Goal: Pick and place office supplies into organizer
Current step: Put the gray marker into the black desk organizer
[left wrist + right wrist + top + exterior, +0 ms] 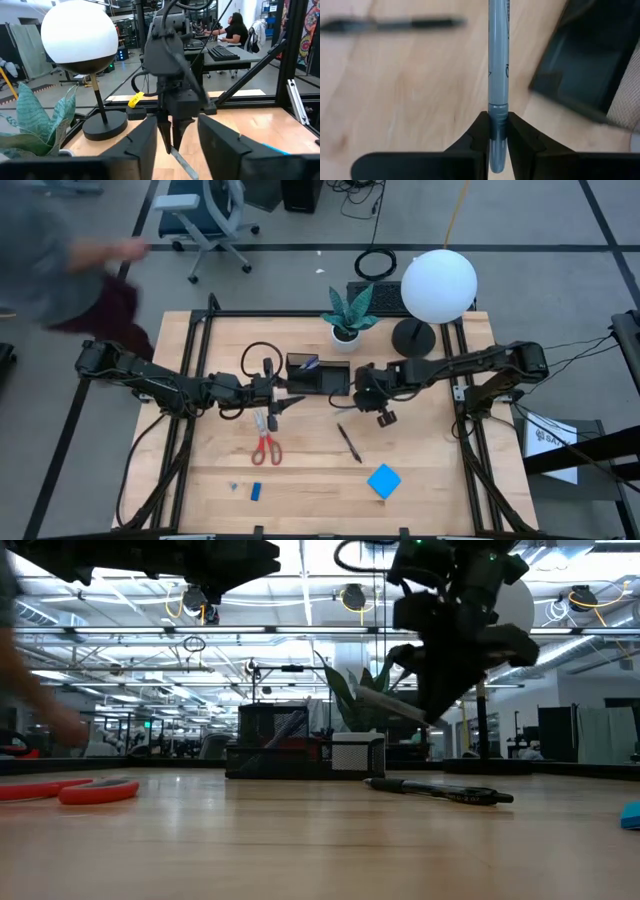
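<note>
The right wrist view shows the right gripper (pixel 498 131) with its fingers pinching a grey pen (pixel 498 65) (barely visible from above), beside the organizer (pixel 318 375) at frame centre. The left gripper (pixel 292 402) hovers left of it, fingers spread. Scissors (pixel 265 438), a black pen (pixel 349 443), blue pad (pixel 384 481) and eraser (pixel 256 491) lie on open tabletop (pixel 450 490) below; plant (pixel 349 313) and lamp (pixel 438 287) crowd the upper edge.

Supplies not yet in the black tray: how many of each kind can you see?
Scissors: 1
Pens: 2, a black pen lying loose and a grey pen in the right gripper
Pad: 1
Eraser: 1
Total: 5
</note>
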Controlling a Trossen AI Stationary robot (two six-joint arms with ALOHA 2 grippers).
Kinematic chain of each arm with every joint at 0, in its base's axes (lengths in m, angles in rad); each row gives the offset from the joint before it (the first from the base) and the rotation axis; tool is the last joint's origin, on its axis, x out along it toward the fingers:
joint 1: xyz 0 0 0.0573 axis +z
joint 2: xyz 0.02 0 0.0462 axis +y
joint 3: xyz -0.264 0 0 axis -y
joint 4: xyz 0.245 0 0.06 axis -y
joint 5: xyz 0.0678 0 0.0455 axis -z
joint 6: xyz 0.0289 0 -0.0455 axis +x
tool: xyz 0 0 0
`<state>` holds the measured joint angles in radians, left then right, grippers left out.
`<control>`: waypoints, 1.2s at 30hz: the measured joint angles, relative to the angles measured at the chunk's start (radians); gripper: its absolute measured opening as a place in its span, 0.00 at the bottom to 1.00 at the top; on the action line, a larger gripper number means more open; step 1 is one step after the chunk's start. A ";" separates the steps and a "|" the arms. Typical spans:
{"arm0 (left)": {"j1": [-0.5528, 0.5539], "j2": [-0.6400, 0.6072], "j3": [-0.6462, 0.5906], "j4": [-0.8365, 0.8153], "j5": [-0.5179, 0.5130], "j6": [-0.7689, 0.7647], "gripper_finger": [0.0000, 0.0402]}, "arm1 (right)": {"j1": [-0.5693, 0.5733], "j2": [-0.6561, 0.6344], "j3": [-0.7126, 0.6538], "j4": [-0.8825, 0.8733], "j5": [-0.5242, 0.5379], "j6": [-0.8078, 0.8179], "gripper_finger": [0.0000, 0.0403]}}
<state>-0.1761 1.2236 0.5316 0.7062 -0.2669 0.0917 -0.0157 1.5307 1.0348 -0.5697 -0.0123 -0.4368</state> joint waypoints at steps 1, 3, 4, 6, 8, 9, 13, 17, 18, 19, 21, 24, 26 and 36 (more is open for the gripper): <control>0.000 0.000 0.000 -0.001 -0.003 0.000 0.40 | 0.004 0.000 0.000 0.025 -0.015 0.008 0.09; -0.001 -0.007 0.000 -0.014 -0.021 0.001 0.44 | 0.012 0.000 0.000 0.077 -0.038 0.029 0.09; 0.000 -0.015 0.000 -0.028 -0.027 0.001 0.45 | 0.017 0.000 0.000 0.101 -0.045 0.039 0.09; 0.002 -0.030 0.000 -0.046 -0.038 -0.001 0.46 | 0.026 0.000 0.000 0.138 -0.045 0.052 0.09; 0.002 -0.046 0.000 -0.074 -0.050 0.000 0.47 | 0.033 0.000 0.000 0.172 -0.044 0.056 0.09; 0.002 -0.058 0.000 -0.088 -0.050 0.000 0.48 | 0.036 0.000 0.000 0.191 -0.044 0.056 0.09; -0.002 -0.105 0.000 -0.152 -0.049 0.000 0.48 | 0.038 0.000 0.000 0.278 -0.035 0.059 0.09; -0.016 -0.158 0.000 -0.226 -0.049 0.004 0.48 | 0.037 0.000 0.001 0.402 0.004 0.058 0.09; -0.022 -0.173 0.000 -0.244 -0.049 0.004 0.48 | 0.037 0.000 0.002 0.434 0.011 0.058 0.09; -0.027 -0.183 0.000 -0.261 -0.049 0.004 0.48 | 0.037 0.000 0.002 0.464 0.012 0.058 0.09; -0.039 -0.201 0.000 -0.293 -0.048 0.004 0.48 | 0.035 0.000 0.002 0.524 0.012 0.057 0.09; -0.054 -0.226 0.000 -0.312 -0.048 0.005 0.48 | 0.035 0.000 0.002 0.599 0.012 0.054 0.09; -0.061 -0.235 0.000 -0.321 -0.048 0.007 0.48 | 0.035 0.000 0.002 0.645 0.012 0.055 0.09; -0.072 -0.202 0.000 -0.238 -0.047 0.023 0.48 | 0.037 -0.001 0.002 0.823 0.009 0.115 0.09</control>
<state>-0.2477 1.0211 0.5316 0.4678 -0.3140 0.1151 0.0216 1.5295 1.0367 0.2532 -0.0037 -0.3221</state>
